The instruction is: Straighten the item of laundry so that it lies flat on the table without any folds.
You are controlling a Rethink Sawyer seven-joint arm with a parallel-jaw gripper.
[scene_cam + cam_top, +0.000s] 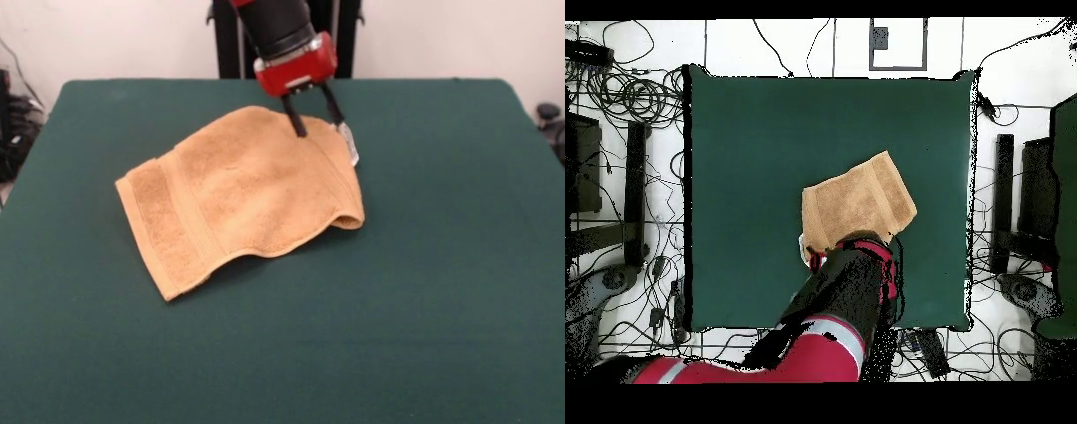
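The golden-tan towel lies on the dark green table, left of the middle. It is doubled over, with a rounded fold at its right side and a woven band at its left end. Its white tag sticks out at the far right corner. My gripper comes down from above over the towel's far edge next to the tag. Its two black fingers stand apart, open, with both tips above the cloth. In the overhead view the towel shows and my arm hides the gripper.
The table stretches wide on all sides of the towel. The black pedestal stands behind the far edge. Cables and stands lie on the floor around the table.
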